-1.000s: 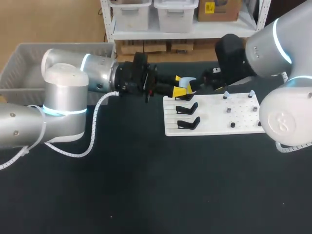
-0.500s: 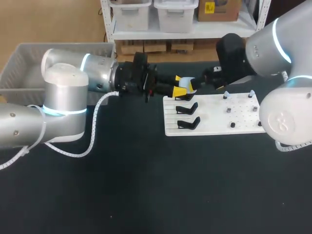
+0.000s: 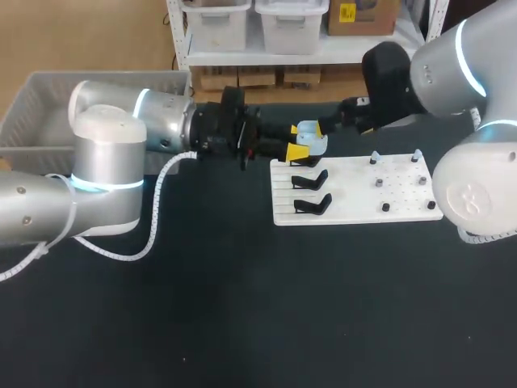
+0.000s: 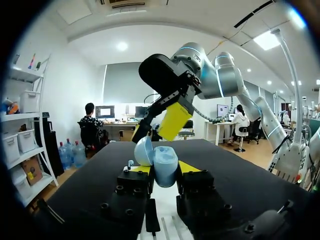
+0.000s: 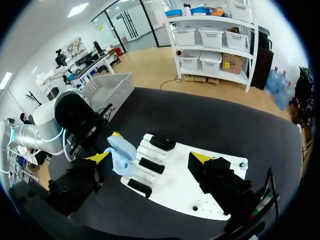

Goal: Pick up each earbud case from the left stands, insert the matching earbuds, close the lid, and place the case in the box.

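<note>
Jaws of the left gripper (image 3: 296, 141) clamp the pale blue earbud case (image 4: 165, 166) from two sides above the board's stand end. Its lid is open and its mouth up, presumably so the other arm can work at it. The right gripper (image 5: 150, 158) gapes wide, empty, one yellow finger just beside the lid. The grey box (image 3: 32, 105) sits well apart, likely awaiting the finished case. The white board (image 3: 355, 198) carries black stands (image 3: 311, 179), then small pegs (image 3: 378, 182); whether they bear earbuds I cannot tell.
</note>
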`<state>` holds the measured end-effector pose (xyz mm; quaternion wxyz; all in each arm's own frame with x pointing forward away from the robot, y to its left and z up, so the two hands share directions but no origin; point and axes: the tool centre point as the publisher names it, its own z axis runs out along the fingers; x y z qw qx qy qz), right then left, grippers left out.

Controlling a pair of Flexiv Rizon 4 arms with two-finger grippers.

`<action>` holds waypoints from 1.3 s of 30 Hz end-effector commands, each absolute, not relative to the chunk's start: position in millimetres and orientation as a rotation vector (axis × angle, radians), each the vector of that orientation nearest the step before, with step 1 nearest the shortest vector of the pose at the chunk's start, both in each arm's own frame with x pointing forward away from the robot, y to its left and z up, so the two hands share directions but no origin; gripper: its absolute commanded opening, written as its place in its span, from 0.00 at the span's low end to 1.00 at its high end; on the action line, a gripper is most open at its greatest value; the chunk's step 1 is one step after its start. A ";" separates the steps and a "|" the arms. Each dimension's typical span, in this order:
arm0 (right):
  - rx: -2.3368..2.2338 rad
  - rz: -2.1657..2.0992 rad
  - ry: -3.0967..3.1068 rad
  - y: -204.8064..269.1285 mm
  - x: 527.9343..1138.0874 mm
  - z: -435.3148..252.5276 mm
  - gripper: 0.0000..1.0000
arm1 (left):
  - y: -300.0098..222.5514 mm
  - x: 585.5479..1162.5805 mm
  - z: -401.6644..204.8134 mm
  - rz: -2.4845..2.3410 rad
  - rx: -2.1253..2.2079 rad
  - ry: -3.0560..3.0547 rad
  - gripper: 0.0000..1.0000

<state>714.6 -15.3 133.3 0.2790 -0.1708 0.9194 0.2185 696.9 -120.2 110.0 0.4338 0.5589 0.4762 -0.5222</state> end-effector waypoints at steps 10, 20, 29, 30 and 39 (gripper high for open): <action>-0.415 0.138 2.396 -82.4 688.7 156.3 1.00 | -119.9 694.7 109.3 -1.294 1.387 1.186 0.00; -0.356 0.060 2.477 -118.3 674.4 133.9 1.00 | -119.9 694.7 109.3 -1.294 1.387 1.186 0.00; -0.382 0.043 2.554 -132.6 670.5 115.5 1.00 | -119.9 694.7 109.3 -1.294 1.387 1.186 0.00; -0.382 0.040 2.559 -134.3 671.0 114.2 1.00 | -119.9 694.7 109.3 -1.294 1.387 1.186 0.00; -0.428 0.056 2.612 -139.2 686.6 110.6 1.00 | -119.9 694.7 109.3 -1.294 1.387 1.186 0.00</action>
